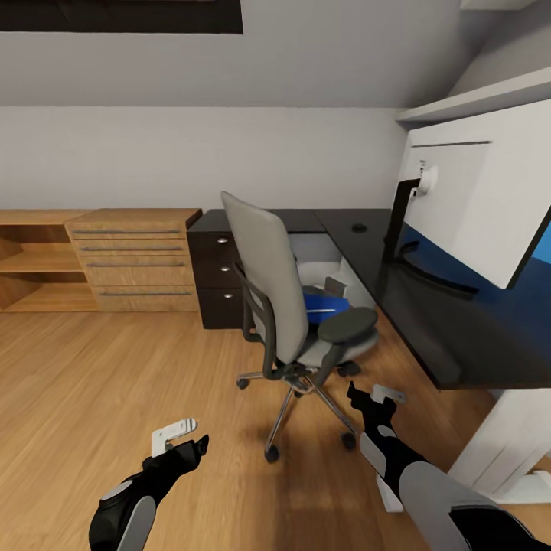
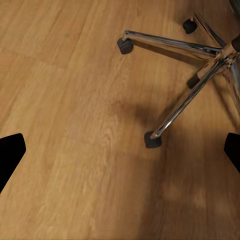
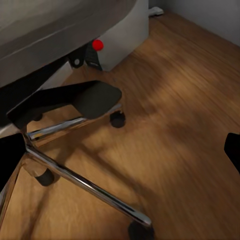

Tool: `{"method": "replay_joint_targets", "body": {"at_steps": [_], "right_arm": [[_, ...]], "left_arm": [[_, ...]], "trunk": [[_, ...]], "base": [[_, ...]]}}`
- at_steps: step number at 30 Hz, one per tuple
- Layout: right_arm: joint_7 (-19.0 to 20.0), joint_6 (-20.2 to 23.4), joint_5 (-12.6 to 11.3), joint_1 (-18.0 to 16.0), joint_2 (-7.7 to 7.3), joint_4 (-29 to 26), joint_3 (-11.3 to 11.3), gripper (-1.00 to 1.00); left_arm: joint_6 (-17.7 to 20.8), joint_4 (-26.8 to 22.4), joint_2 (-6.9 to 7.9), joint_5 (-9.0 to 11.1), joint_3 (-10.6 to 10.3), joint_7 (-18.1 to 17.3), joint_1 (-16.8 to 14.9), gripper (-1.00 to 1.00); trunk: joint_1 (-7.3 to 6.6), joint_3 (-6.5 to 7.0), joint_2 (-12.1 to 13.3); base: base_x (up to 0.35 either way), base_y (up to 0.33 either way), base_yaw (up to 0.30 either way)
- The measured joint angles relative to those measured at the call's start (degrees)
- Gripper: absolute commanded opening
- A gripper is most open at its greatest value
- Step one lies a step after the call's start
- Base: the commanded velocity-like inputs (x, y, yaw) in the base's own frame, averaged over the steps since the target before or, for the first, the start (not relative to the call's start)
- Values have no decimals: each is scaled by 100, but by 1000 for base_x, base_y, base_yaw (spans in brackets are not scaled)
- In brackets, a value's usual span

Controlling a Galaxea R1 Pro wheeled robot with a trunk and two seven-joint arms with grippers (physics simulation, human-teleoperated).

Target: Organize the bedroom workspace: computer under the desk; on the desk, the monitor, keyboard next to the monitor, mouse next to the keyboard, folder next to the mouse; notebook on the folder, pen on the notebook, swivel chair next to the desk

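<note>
The swivel chair (image 1: 287,306) stands just off the inner corner of the black tabletop (image 1: 428,306), its back turned toward the robot. On its seat lies the blue folder (image 1: 325,302), with a thin white stick on top that looks like the pen (image 1: 330,309); whether the notebook is there too I cannot tell. The monitor (image 1: 474,207) already sits on the tabletop at the right. Through the right wrist view, a pale case with a red dot, probably the computer (image 3: 122,37), stands on the floor behind the chair.

Both arms hang low over the wooden floor (image 1: 115,383). The left end effector (image 1: 184,438) is empty with its fingers spread wide, near the chair's silver star base (image 2: 200,70). The right end effector (image 1: 367,398) is likewise wide and empty, close by the near armrest (image 1: 348,325).

The worry I'd have: the chair rolls and swivels, so any nudge against an armrest or a caster while reaching for the folder could push or spin the seat away. The armrests also crowd the seat, so a flat folder may be hard to grip, and tilting it could send the pen sliding to the floor
</note>
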Motion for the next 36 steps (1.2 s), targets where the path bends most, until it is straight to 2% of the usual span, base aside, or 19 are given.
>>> {"method": "replay_joint_targets", "body": {"at_steps": [23, 36], "right_arm": [[6, -19, 2, 0, 0, 0, 11, 100], [10, -38, 16, 0, 57, 8, 40, 100]], "left_arm": [[1, 17, -9, -2, 11, 0, 0, 100], [9, 17, -9, -3, 27, 0, 0, 100]], "trunk": [[-1, 0, 0], [0, 0, 0]], "base": [[136, 0, 0], [15, 0, 6]]}}
